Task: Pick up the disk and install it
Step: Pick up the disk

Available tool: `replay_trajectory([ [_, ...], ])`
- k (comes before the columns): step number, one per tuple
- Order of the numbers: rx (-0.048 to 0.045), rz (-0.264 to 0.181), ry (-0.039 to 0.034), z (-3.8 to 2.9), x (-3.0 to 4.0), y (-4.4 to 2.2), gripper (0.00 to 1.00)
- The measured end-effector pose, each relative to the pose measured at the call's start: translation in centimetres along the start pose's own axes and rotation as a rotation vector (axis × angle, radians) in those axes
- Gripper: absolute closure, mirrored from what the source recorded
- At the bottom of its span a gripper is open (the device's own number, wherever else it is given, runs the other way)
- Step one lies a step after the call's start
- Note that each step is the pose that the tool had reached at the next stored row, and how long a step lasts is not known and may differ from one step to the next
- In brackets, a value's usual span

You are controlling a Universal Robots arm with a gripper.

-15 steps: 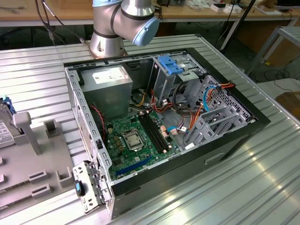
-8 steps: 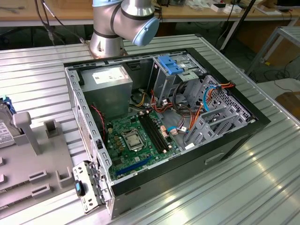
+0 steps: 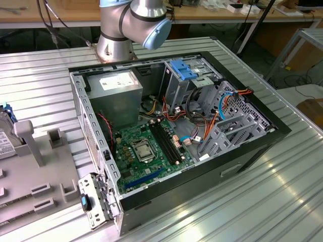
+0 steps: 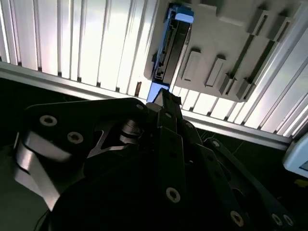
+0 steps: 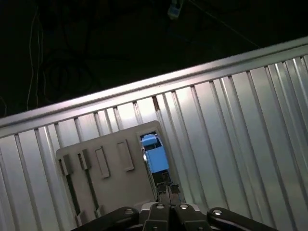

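Standing on edge at one end of the grey holder tray (image 3: pixel 45 166): one disk (image 3: pixel 4 137), blue carrier frame uppermost, at the extreme of the exterior view's left and well apart from the computer case (image 3: pixel 227 169). Same disk (image 5: pixel 155 155) presented edge-on in both wrist views, blue frame towards the cameras. One upright post (image 3: pixel 25 138) of the tray just beside it. Several narrow slots and raised blocks elsewhere on the tray.

One gripper (image 5: pixel 167 188), high over the tray, tips appearing drawn together with nothing clamped. Lined up near the disk's end in the first wrist view, not in contact.

Tray and case both resting on one ribbed aluminium table (image 3: pixel 262 201). One arm (image 3: pixel 133 22) mounted at the table's far side, behind the case.

Case lying on its side, interior exposed (side panel off). Counted inside:
- one grey power-supply box (image 3: pixel 118 93) with white label
- one metal drive cage (image 3: pixel 184 70) with blue tabs
- one green motherboard (image 3: pixel 126 151) carrying one processor socket (image 3: pixel 144 151)

Obstructions noted: orange, red and blue cables (image 3: pixel 202 128) strung loosely between cage and board, crossing the open bay beside the cage.
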State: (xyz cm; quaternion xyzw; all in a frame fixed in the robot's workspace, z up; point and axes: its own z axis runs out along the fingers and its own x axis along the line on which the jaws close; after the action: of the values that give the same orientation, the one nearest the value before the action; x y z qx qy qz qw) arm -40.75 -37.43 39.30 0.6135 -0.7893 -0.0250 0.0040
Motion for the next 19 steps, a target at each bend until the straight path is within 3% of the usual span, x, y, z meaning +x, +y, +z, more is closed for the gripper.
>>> replay_trajectory([
  [2,-0.0007,-0.033,0.0014,0.00,0.00,0.01,0.89],
  [6,-0.0041,-0.176,0.0095,-0.01,0.03,0.06,0.89],
  [10,-0.0023,-0.209,0.0129,0.01,0.12,0.26,0.89],
  [13,0.0114,-0.242,0.0178,0.02,0.20,0.32,0.89],
  [17,0.0104,-0.308,0.0205,0.05,0.28,0.41,0.89],
  [18,0.0215,-0.312,0.0256,0.11,0.48,1.07,0.89],
  [19,0.0238,-0.312,0.0279,0.15,0.53,1.22,0.83],
])
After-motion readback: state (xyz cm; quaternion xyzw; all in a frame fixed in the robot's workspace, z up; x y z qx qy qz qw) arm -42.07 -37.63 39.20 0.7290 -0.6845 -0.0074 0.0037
